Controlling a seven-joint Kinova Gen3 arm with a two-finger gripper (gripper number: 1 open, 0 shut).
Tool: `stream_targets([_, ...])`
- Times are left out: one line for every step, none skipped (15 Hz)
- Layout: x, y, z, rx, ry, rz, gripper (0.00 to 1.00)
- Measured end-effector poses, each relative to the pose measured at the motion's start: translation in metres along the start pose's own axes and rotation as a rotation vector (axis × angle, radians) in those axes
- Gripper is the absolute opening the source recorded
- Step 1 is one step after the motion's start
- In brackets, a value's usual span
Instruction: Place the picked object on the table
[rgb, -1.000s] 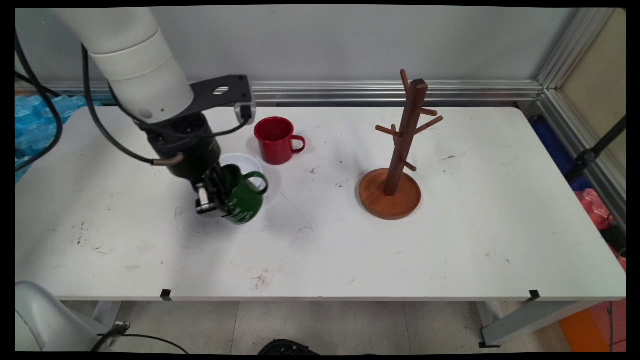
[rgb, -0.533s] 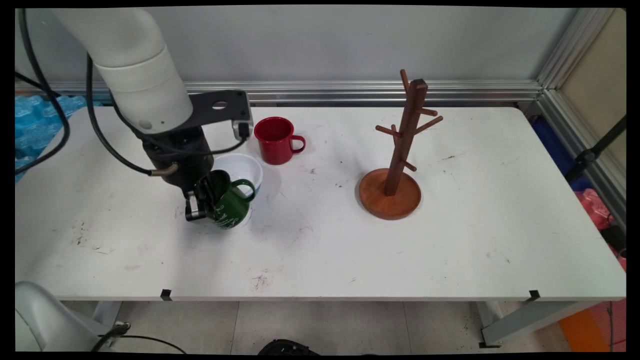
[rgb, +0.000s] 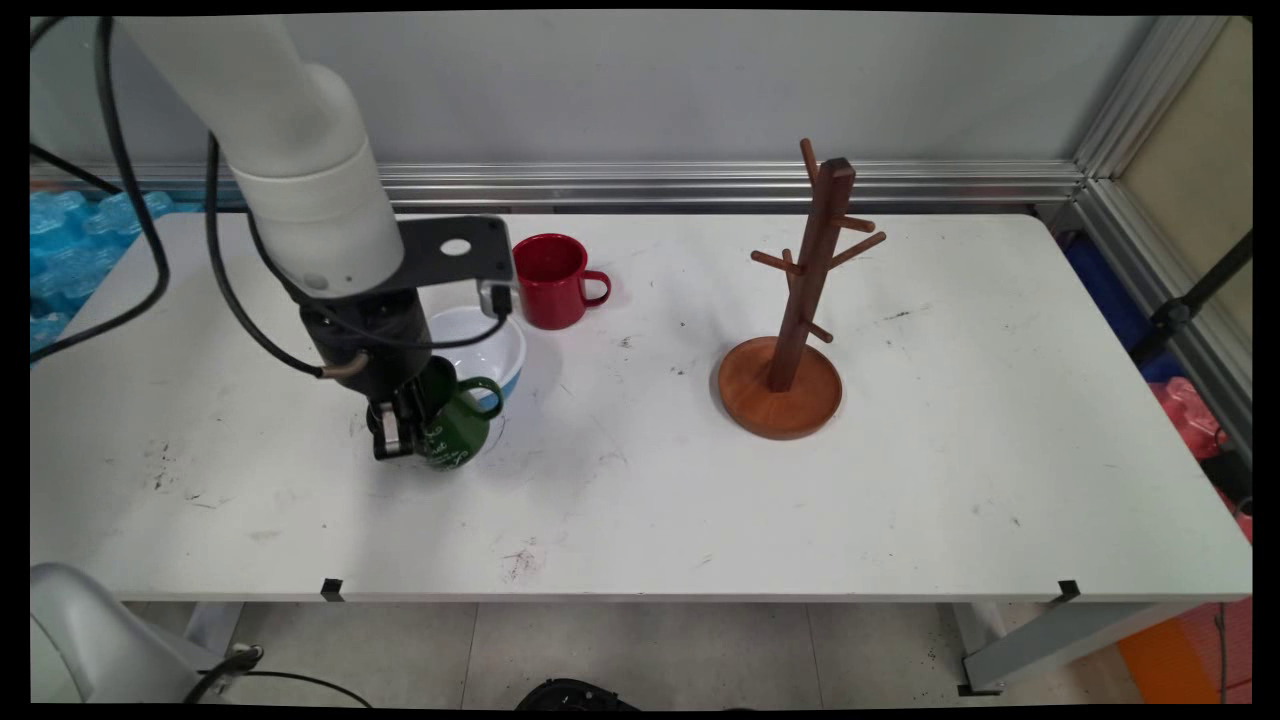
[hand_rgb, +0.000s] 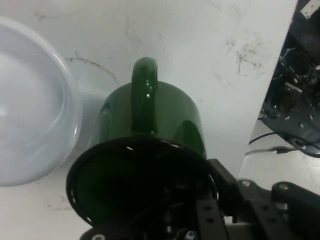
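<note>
Gripper (rgb: 400, 435) is clamped on rim of green mug (rgb: 455, 425), 1 finger inside, 1 outside. Mug is tilted, low over table (rgb: 700, 480) at left, just beside white bowl (rgb: 490, 345), handle toward bowl side. Looks like enamel: light, stiff, glossy, so prob. slippery; rim pinch seems ok, handle is the other hold. Red mug (rgb: 550, 280) behind bowl; wooden mug tree (rgb: 790, 330) well apart, right.

Mug (rgb: 455, 428) before bowl (rgb: 490, 345) (touching?), cup (rgb: 553, 280) behind, rack (rgb: 785, 375) right
</note>
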Motion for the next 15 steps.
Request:
stream_targets([0.002, 0.001, 0.004, 0.002, -0.006, 0.0, 0.0])
stream_targets([0.005, 0.002, 0.008, 0.004, -0.011, 0.0, 0.0])
stream_targets([0.008, 0.002, 0.011, 0.006, -0.015, 0.0, 0.0])
stream_targets([0.011, 0.003, 0.015, 0.008, -0.019, 0.0, 0.0])
stream_targets([0.013, 0.004, 0.02, 0.011, -0.024, 0.0, 0.0])
stream_targets([0.016, 0.004, 0.023, 0.013, -0.027, 0.0, 0.0])
stream_targets([0.017, 0.004, 0.026, 0.014, -0.03, 0.001, 0.0])
stream_targets([0.019, 0.005, 0.029, 0.017, -0.034, 0.0, 0.0])
stream_targets([0.021, 0.005, 0.031, 0.018, -0.037, 0.0, 0.0])
stream_targets([0.023, 0.006, 0.035, 0.019, -0.04, -0.001, 0.0])
stream_targets([0.026, 0.007, 0.039, 0.02, -0.044, -0.003, 0.0])
stream_targets([0.028, 0.007, 0.042, 0.02, -0.047, -0.005, 0.0])
stream_targets([0.031, 0.008, 0.046, 0.02, -0.05, -0.006, 0.0])
stream_targets([0.032, 0.009, 0.048, 0.021, -0.051, -0.007, 0.0])
stream_targets([0.034, 0.009, 0.051, 0.022, -0.054, -0.009, 0.0])
